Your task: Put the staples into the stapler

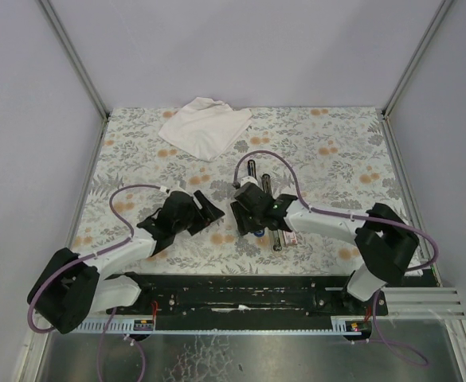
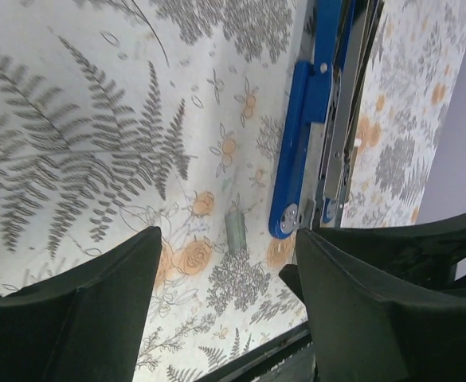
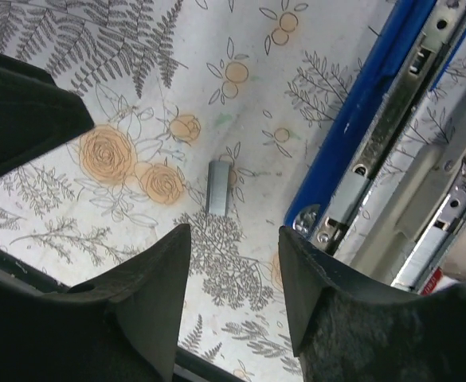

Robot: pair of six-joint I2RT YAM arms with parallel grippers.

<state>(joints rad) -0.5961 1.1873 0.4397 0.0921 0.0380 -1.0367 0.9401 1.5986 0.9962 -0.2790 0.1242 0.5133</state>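
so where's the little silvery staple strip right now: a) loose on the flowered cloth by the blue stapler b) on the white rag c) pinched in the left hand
a: the silvery staple strip lies flat on the flowered tablecloth beside the hinge end of the blue metal stapler, with nothing gripping it

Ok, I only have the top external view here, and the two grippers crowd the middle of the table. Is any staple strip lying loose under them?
Observer: Yes. One short silvery staple strip lies flat on the floral cloth, to the right of the left gripper, whose fingers are apart and hold nothing.
Operator: Is it touching the stapler?
Observer: No. It lies apart from the blue stapler, beside its rounded, riveted end.
Operator: And the right gripper?
Observer: The right gripper is open and empty too, with the strip just beyond its fingertips.
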